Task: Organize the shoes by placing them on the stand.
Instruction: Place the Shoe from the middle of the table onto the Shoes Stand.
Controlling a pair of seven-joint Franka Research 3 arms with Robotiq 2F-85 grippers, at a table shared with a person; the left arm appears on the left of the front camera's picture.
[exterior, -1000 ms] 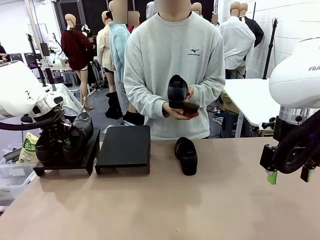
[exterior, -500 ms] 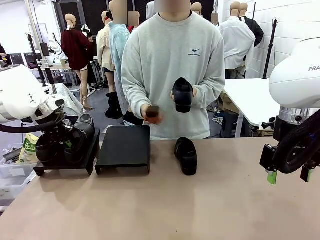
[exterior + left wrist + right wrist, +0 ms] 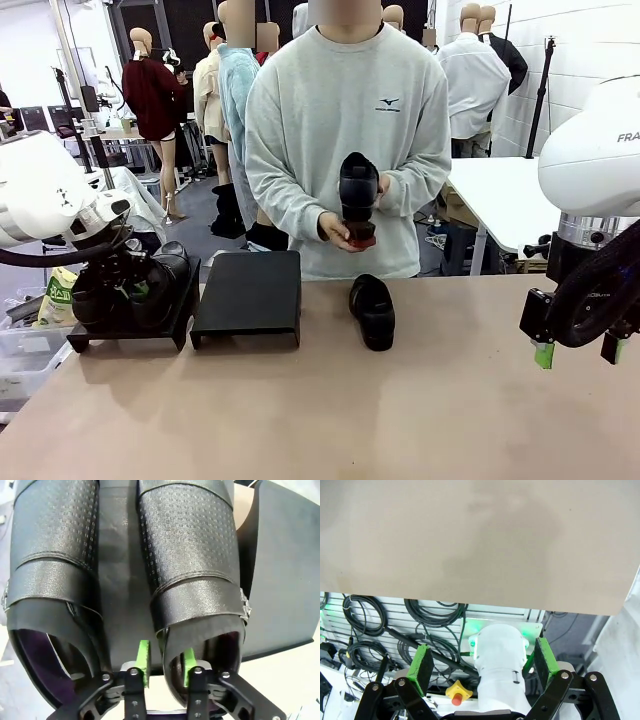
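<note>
Two black shoes lie side by side on the left black stand. My left gripper straddles the heel rim of the right-hand one. Its green pads stand slightly apart, one outside the rim and one inside the shoe, loose on it. In the front view that gripper sits low among the two shoes. A third shoe lies on the table. The person holds a fourth shoe upright in one hand and a brush in the other. My right gripper hangs open and empty at the right.
A second black stand, bare on top, sits just right of the first. The tan table stretches wide between the arms. In the right wrist view the right gripper looks down past the table edge at cables and the robot base.
My left jaws have parted a little from the shoe's heel, and that shoe has settled lower onto the stand. The person has brought the hand with the brush back to the held shoe.
</note>
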